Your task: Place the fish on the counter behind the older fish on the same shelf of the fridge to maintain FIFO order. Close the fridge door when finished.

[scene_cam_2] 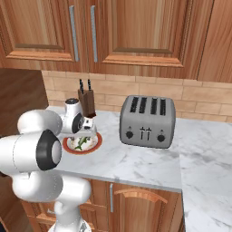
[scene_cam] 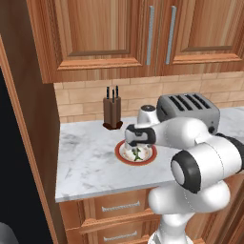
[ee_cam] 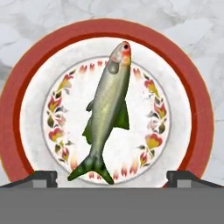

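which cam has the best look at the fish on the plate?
Hand view: the fish lies whole and large on the red-rimmed plate, head to tail visible. In the left and right base views it is a small greenish sliver, partly blocked by the arm.

The arm (scene_cam: 200,157) is glossy white, built of fat rounded segments that bulge like stacked shells. Dark rings and round black caps with grey centres mark each joint. The wrist ends in a white cylinder with a grey top. Two small dark fingers (ee_cam: 41,177) have flat, blocky, squared tips.
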Controlling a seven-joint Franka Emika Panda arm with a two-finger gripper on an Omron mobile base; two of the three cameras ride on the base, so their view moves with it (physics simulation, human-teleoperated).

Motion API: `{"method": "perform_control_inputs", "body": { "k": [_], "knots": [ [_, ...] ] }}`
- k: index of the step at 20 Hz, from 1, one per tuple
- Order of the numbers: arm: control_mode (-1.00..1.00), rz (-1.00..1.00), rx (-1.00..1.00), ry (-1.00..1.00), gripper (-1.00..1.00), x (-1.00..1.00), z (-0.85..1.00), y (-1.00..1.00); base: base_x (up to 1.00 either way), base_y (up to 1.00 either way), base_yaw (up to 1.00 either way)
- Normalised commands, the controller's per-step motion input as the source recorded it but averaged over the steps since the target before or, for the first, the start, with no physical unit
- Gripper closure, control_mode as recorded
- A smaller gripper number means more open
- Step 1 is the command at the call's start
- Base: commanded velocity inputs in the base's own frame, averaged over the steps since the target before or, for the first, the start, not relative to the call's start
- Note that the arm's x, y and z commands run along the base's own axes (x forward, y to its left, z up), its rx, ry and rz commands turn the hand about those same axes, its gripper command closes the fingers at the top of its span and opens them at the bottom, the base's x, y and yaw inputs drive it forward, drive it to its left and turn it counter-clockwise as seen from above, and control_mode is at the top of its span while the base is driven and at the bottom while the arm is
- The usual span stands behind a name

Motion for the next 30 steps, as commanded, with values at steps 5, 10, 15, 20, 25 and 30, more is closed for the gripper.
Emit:
{"method": "perform_control_inputs", "body": {
  "k": [5, 10, 15, 20, 25, 30],
  "knots": [
    [-1.00, 0.00, 0.00, 0.00, -1.00, 0.50, -0.22, 0.01, 0.00, 0.00, 0.00],
    [-1.00, -0.01, 0.00, 0.00, -1.00, 0.41, -0.23, 0.09, 0.00, 0.00, 0.00],
    [-1.00, 0.00, 0.00, 0.00, -1.00, 0.07, -0.22, 0.04, 0.00, 0.00, 0.00],
    [-1.00, -0.05, 0.00, 0.00, -1.00, 0.00, -0.38, 0.05, 0.00, 0.00, 0.00],
    [-1.00, -0.04, -0.01, 0.00, 1.00, -0.07, -0.38, 0.00, 0.00, 0.00, 0.00],
    [-1.00, -0.01, -0.01, 0.00, 1.00, -0.05, -0.08, -0.02, 0.00, 0.00, 0.00]
  ]
}}
